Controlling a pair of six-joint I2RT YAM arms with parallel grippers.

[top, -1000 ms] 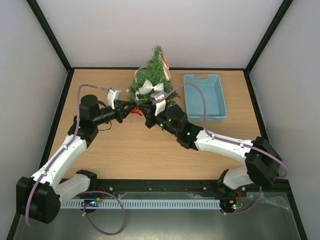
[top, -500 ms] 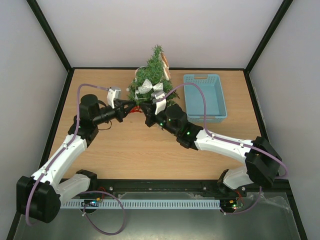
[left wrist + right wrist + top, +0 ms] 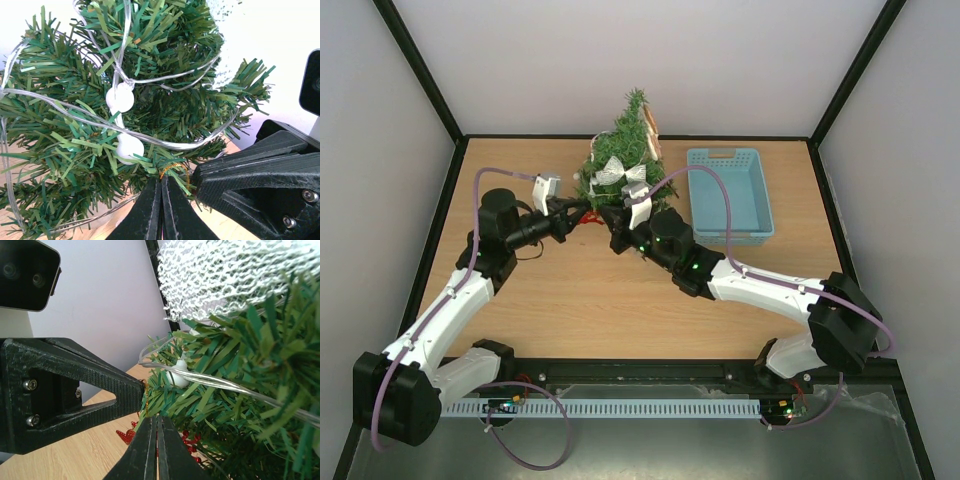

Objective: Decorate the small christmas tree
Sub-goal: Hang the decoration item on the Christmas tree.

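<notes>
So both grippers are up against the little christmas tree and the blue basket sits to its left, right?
No: the top external view shows the light blue basket to the right of the small christmas tree. The left gripper and right gripper are indeed against the tree.

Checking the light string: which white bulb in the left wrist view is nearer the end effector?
The lower bulb, just up-left of the left end effector; the upper bulb hangs higher.

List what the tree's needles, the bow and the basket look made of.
Tree needles: thin flat plastic strips, matte green, with square-cut ends.
Bow: open silvery mesh ribbon, probably synthetic; the weave shows.
Basket: light blue moulded plastic, smooth, with slotted walls.
</notes>
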